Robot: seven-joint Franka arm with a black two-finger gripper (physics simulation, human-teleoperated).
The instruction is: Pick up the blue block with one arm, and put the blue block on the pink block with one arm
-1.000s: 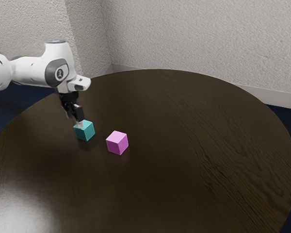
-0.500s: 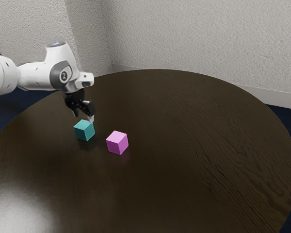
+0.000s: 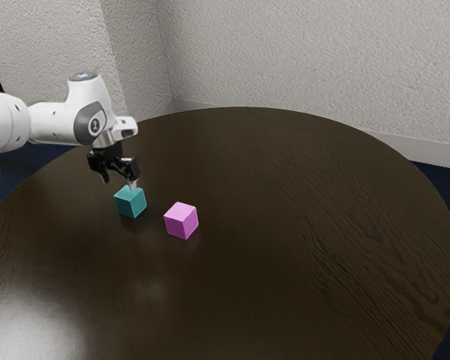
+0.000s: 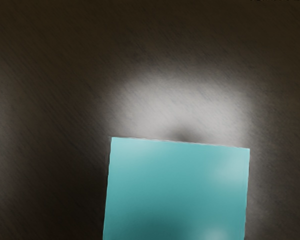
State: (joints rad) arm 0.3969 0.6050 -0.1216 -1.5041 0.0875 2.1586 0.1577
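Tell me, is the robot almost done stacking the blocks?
Not yet. Nothing looks done: the blue block sits on the table, beside the pink block and not touching it. In hand: the gripper hovers open just above the blue block. Left to do: grip it, lift it and set it on the pink block.

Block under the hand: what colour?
The block is teal, best seen in the wrist view.

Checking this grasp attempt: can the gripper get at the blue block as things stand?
Probably yes: the gripper hangs open just above the blue block, nothing lies between them, and the pink block sits apart.
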